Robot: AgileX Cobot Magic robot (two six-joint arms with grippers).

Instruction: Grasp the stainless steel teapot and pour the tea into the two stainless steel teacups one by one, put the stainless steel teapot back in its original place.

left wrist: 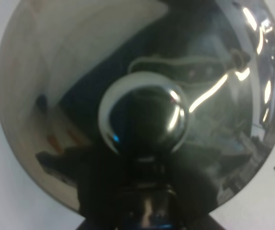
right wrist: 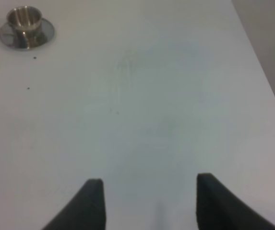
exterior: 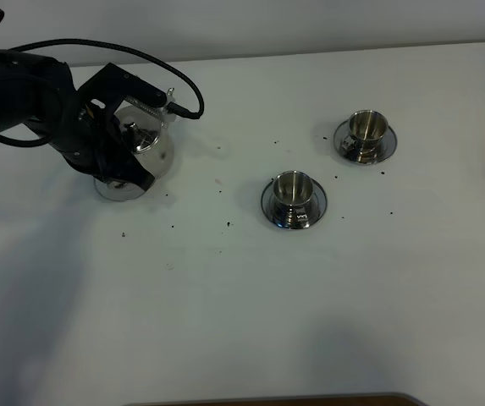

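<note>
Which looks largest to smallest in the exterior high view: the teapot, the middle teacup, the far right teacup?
1. teapot, clearly the largest.
2. middle teacup and far right teacup: they look alike, so I cannot rank them.

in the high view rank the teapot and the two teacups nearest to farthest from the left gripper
1. stainless steel teapot, right at the left gripper, far left.
2. middle teacup, near the centre.
3. back-right teacup, farthest right.
</note>
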